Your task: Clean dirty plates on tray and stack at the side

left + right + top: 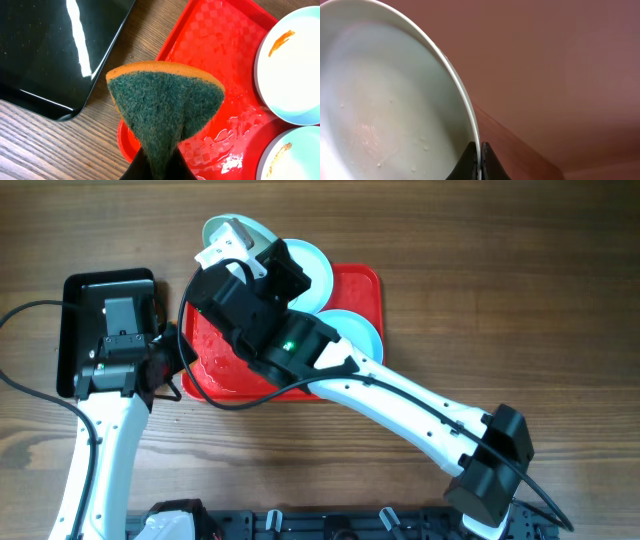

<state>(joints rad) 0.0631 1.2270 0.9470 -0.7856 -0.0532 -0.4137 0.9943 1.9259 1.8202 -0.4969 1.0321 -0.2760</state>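
Note:
My right gripper is shut on the rim of a pale plate and holds it tilted, off the far left corner of the red tray. In the right wrist view the fingers pinch that plate's wet rim. Two more plates lie on the tray's right side, one far and one near. Both show orange smears in the left wrist view. My left gripper is shut on a green and orange sponge over the tray's left rim.
A glossy black tray lies left of the red tray, also in the left wrist view. The red tray's floor is wet. My right arm crosses over the tray from the near right. Wooden table all around.

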